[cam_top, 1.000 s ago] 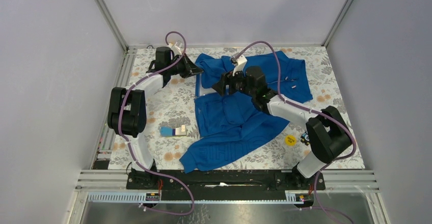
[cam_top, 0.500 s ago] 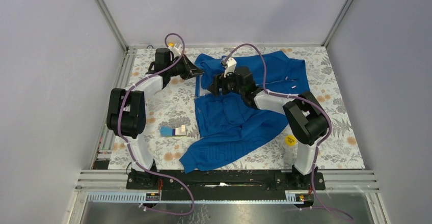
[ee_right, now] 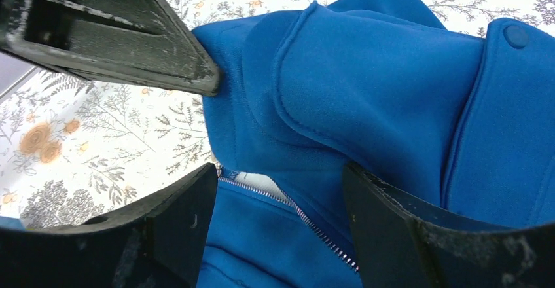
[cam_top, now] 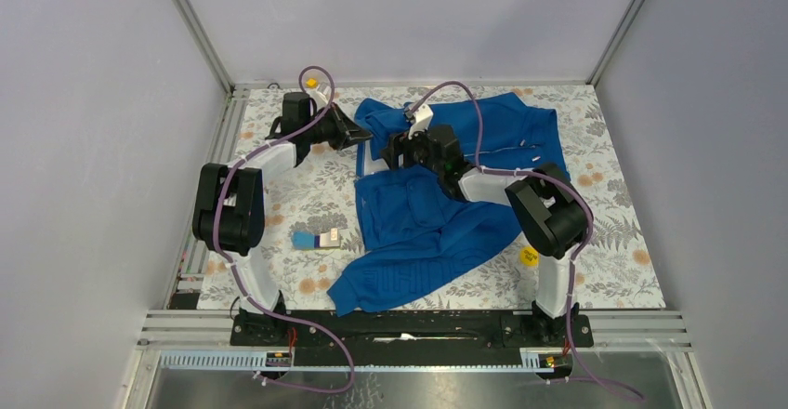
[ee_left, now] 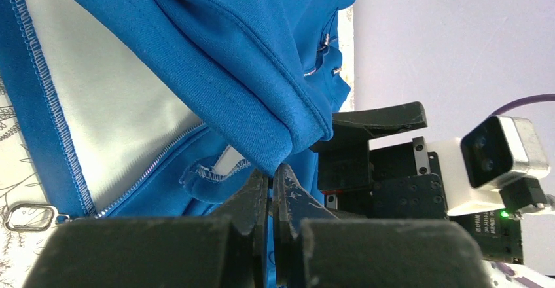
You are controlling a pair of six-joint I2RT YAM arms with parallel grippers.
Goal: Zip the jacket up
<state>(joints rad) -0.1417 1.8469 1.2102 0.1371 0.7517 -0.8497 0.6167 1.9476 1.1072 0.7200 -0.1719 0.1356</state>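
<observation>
On the floral counter [cam_top: 613, 195], the blue jacket [cam_top: 423, 218] lies rumpled and unzipped, its far edge pinched in the left pincer [ee_left: 270, 186]; the right pincer [ee_right: 278, 177] gapes wide astride a fold above the zipper [ee_right: 309, 224].

Jacket [cam_top: 418, 214]: we find blue knit cloth, matt, with a fine, slightly fuzzy grain.
Lining [ee_left: 118, 105]: paler, smoother cloth, matt.
Zipper [ee_right: 314, 229]: small silvery teeth with a metallic sheen; we cannot confirm metal.
Snap [ee_right: 516, 36]: blue, smooth, faintly glossy.
Left fingers [ee_left: 249, 203]: black plastic, matt, grainy, edges scuffed pale.
Right fingers [ee_right: 406, 235]: black plastic, matt, speckled with pale wear.
Table cover [cam_top: 307, 186]: floral print, matt; we cannot tell cloth from paper.
Rails [cam_top: 650, 327]: bare metal, dull shine.
Cables [cam_top: 455, 85]: purple sheath, smooth.
</observation>
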